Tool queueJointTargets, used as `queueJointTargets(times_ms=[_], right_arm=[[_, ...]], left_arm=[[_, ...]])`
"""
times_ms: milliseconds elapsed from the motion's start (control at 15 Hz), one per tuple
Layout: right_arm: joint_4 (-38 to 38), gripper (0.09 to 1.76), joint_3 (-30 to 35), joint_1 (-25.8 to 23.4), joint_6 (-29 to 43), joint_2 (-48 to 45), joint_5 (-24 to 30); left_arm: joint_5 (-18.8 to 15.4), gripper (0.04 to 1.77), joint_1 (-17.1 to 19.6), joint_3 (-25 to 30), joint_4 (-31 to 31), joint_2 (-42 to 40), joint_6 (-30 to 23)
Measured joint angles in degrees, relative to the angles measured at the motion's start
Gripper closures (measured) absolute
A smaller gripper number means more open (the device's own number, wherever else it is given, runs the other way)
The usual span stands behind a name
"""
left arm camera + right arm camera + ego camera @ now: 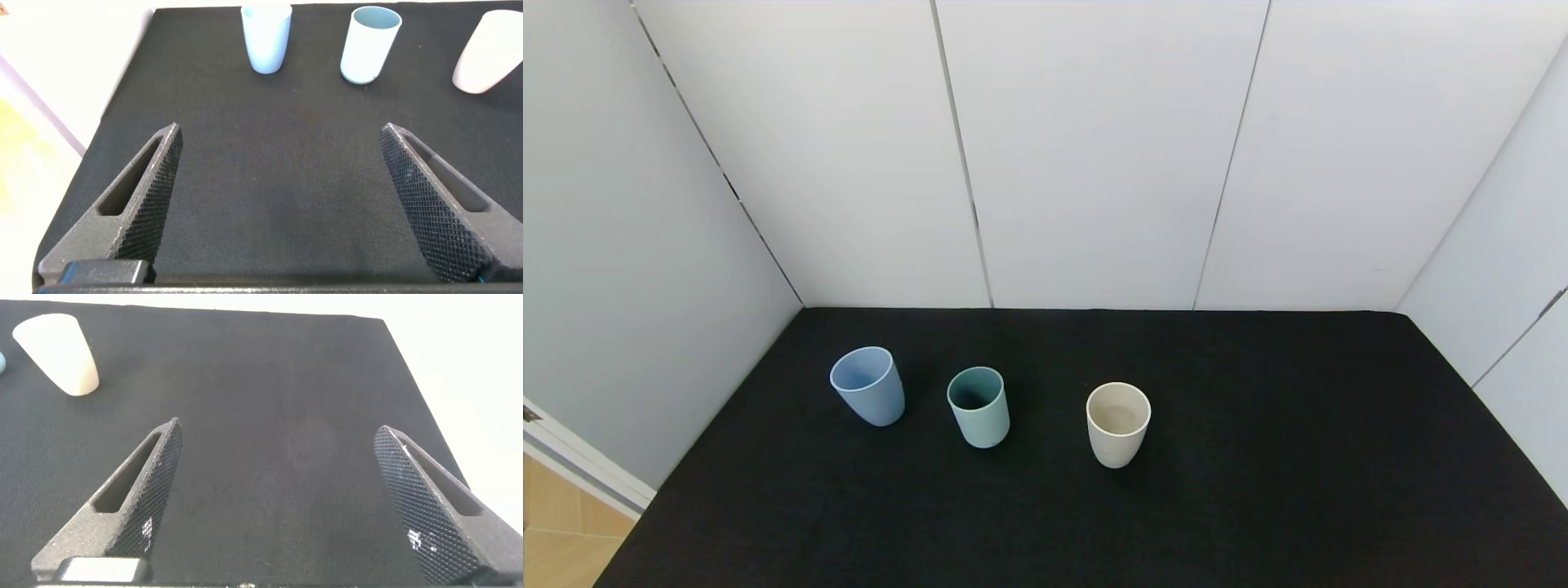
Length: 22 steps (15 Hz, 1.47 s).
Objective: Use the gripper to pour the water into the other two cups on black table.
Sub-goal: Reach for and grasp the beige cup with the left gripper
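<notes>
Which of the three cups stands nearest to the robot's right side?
The cream cup. It stands apart, right of the teal-green cup and the light blue cup.

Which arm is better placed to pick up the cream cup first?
Right, probably. The cream cup stands rightmost of the three cups, and the open right gripper shows it nearer than the open left gripper does.
</notes>
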Motion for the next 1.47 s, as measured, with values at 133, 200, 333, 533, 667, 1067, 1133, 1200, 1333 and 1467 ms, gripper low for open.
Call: queueJointTargets(times_ms=[133, 200, 333, 533, 667, 1067, 1133, 1200, 1333, 1467], right_arm=[[0.0, 0.14, 0.0, 0.0, -0.02, 0.0, 0.0], [0.0, 0.14, 0.0, 0.0, -0.02, 0.0, 0.0], [0.0, 0.14, 0.0, 0.0, -0.02, 0.0, 0.0], [0.0, 0.14, 0.0, 0.0, -0.02, 0.0, 0.0], [0.0, 0.14, 0.0, 0.0, 0.0, 0.0, -0.02], [-0.05, 0.14, 0.0, 0.0, 0.0, 0.0, -0.02], [-0.02, 0.14, 0.0, 0.0, 0.01, 0.0, 0.0], [0.0, 0.14, 0.0, 0.0, -0.02, 0.0, 0.0], [-0.02, 0.14, 0.0, 0.0, 0.0, 0.0, 0.0], [-0.02, 0.14, 0.0, 0.0, 0.0, 0.0, 0.02]], left_arm=[[0.0, 0.09, 0.0, 0.0, 0.0, 0.0, 0.02], [0.02, 0.09, 0.0, 0.0, 0.0, 0.0, 0.05], [-0.05, 0.09, 0.0, 0.0, -0.84, 0.0, 0.11], [-0.23, 0.09, 0.0, 0.0, -1.18, 0.0, 1.08], [-0.48, 0.09, 0.0, -0.11, -1.23, 0.0, 1.35], [-9.33, 0.09, 0.0, -11.54, 2.97, 2.79, -1.88], [-10.92, 0.09, -0.1, -13.2, 2.93, 4.92, -1.96], [-12.64, 0.09, -0.33, -14.88, 2.95, 7.84, -2.0], [-15.86, 0.09, -0.77, -18.1, 2.58, 14.51, -1.8], [-18.4, 0.09, -1.1, -20.92, 1.05, 22.55, -0.34]])
